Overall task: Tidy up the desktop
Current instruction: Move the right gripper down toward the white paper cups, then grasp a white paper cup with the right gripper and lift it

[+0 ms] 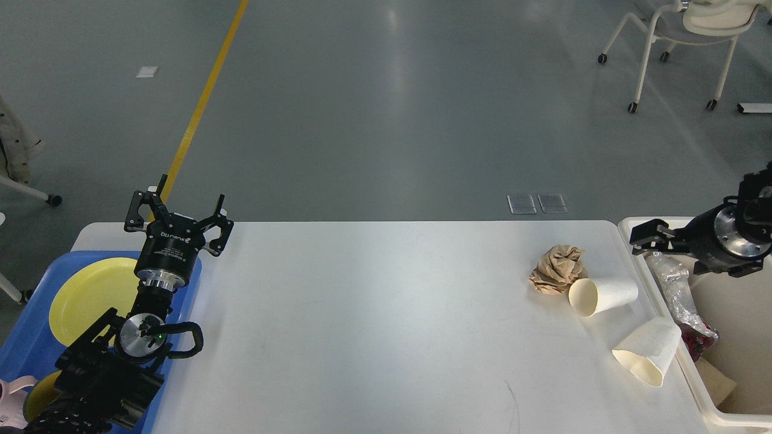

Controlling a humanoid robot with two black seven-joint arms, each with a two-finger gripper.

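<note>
Your right claw (640,235) hangs over the bin's (718,416) far corner, and the litter lies toward you and to its left on the white surface (374,325): a crumpled paper ball (558,269) touching a tipped cup (602,296), a crushed cup (646,351) nearer the bin wall. The right arm is plainly nearer. Seen side-on, that claw holds nothing, but you cannot tell its opening. The left claw (178,210) (far off, above the blue tray (24,343)) is spread and empty.
</note>
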